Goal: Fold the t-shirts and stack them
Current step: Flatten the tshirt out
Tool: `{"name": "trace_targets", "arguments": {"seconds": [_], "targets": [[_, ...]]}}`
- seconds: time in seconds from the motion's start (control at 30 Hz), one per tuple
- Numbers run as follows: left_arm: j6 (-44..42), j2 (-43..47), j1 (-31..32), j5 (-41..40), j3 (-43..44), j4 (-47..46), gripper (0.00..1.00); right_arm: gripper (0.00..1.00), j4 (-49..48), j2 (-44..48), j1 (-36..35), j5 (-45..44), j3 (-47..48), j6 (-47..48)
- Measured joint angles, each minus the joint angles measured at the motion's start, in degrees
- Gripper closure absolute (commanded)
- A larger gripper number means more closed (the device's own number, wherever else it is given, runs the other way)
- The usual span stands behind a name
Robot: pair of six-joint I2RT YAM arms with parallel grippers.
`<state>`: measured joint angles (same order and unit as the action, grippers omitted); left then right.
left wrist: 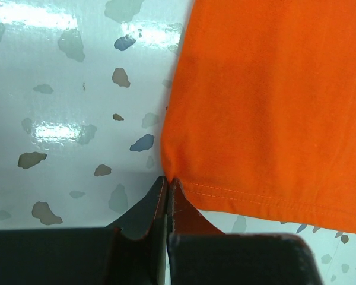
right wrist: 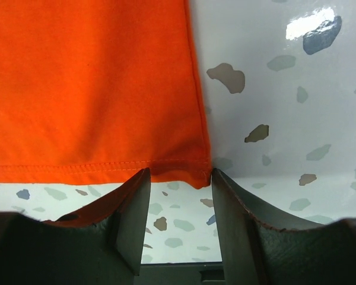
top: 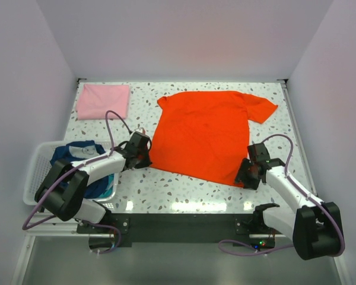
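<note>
The bright orange-red t-shirt [top: 204, 133] lies spread flat on the speckled table, collar toward the far side. My left gripper [top: 147, 159] is at the shirt's near left hem corner. In the left wrist view the left gripper [left wrist: 168, 181] is shut, pinching that corner of the shirt [left wrist: 267, 107]. My right gripper [top: 247, 177] is at the near right hem corner. In the right wrist view the right gripper [right wrist: 179, 175] is open, its fingers on either side of the corner of the shirt [right wrist: 89, 83]. The pale pink t-shirt [top: 102, 101] lies folded at the far left.
A white slatted basket [top: 35, 172] stands at the table's left edge, holding dark blue and teal t-shirts [top: 77, 151]. The left arm reaches over the basket's right side. Pale walls close in the table on the left, back and right.
</note>
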<state>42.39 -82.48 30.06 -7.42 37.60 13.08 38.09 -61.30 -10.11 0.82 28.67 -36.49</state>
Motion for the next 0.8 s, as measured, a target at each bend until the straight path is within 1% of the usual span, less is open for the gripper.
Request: {"name": "trace_targets", "arguments": {"seconds": [0.17,0.2,0.37,0.4,0.43,0.47,0.5,0.6,0.7,0.8], "targets": [[0.02,0.0,0.0,0.0,0.0,-0.02,1.0,0.51,-0.26,-0.68,-0.07,-1.09,0.02,-0.76],[0.02,0.0,0.0,0.0,0.0,-0.02,1.0,0.56,-0.35,-0.87,-0.07,-1.2,0.07,-0.87],[0.02,0.0,0.0,0.0,0.0,-0.09,1.0,0.69,-1.55,-2.12,-0.07,-1.33,0.31,-1.09],[0.02,0.0,0.0,0.0,0.0,-0.13,1.0,0.76,-2.03,-2.4,-0.07,-1.33,0.33,-1.11],[0.02,0.0,0.0,0.0,0.0,-0.2,1.0,0.79,-2.49,-2.75,-0.07,-1.29,0.37,-1.05],[0.02,0.0,0.0,0.02,0.0,-0.22,1.0,0.86,-3.13,-3.23,-0.07,-1.25,0.42,-1.14],[0.02,-0.02,0.0,0.02,0.0,-0.22,1.0,1.0,-3.72,-3.65,-0.07,-1.18,0.55,-1.11],[0.0,-0.02,0.0,-0.02,0.04,-0.22,1.0,1.0,-5.27,-4.2,-0.07,-0.9,0.61,-0.87],[-0.07,-0.02,0.0,-0.37,1.22,0.39,1.0,1.0,-4.63,-3.63,-0.13,-1.6,1.27,0.07],[-0.31,0.0,0.0,-1.86,6.21,3.15,1.0,1.0,-1.25,-1.01,-0.13,-2.91,5.44,1.51]]}}
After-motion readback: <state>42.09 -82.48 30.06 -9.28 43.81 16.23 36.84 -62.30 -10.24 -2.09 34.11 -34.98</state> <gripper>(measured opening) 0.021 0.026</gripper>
